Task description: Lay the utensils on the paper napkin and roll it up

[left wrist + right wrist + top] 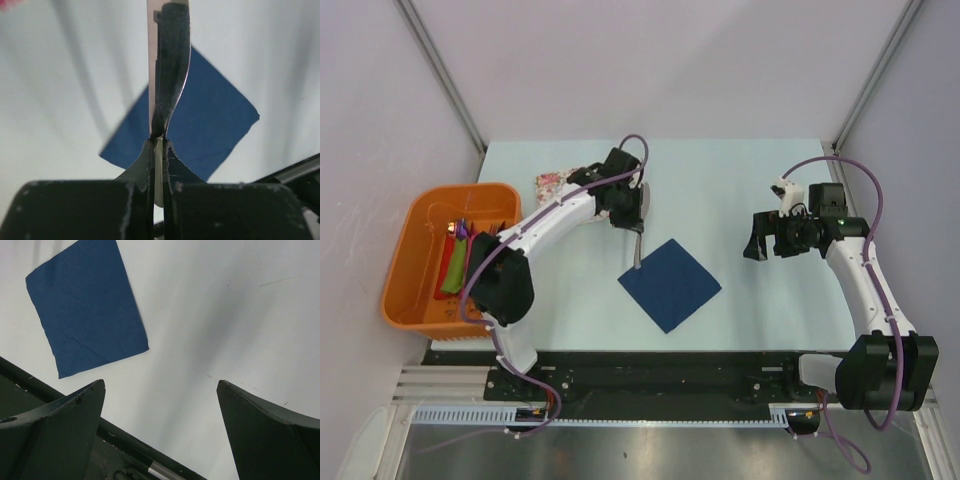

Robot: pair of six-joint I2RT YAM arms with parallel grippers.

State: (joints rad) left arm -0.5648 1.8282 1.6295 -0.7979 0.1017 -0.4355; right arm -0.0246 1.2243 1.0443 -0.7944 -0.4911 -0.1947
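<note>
The dark navy paper napkin [670, 284] lies flat on the table, turned like a diamond; it also shows in the left wrist view [210, 125] and the right wrist view [85, 305]. My left gripper [638, 222] is shut on a grey-silver utensil [637, 248] that hangs down toward the napkin's upper left edge. In the left wrist view the utensil [170, 65] sticks out from between the shut fingers, above the napkin. My right gripper [756, 248] is open and empty, held above the table to the right of the napkin. A purple-handled utensil is not in clear view.
An orange basket [420, 300] at the left holds red and green rolled napkins [452, 262]. The floral tray [560, 183] lies behind the left arm at the back. The black rail [150, 460] along the table's near edge shows in the right wrist view.
</note>
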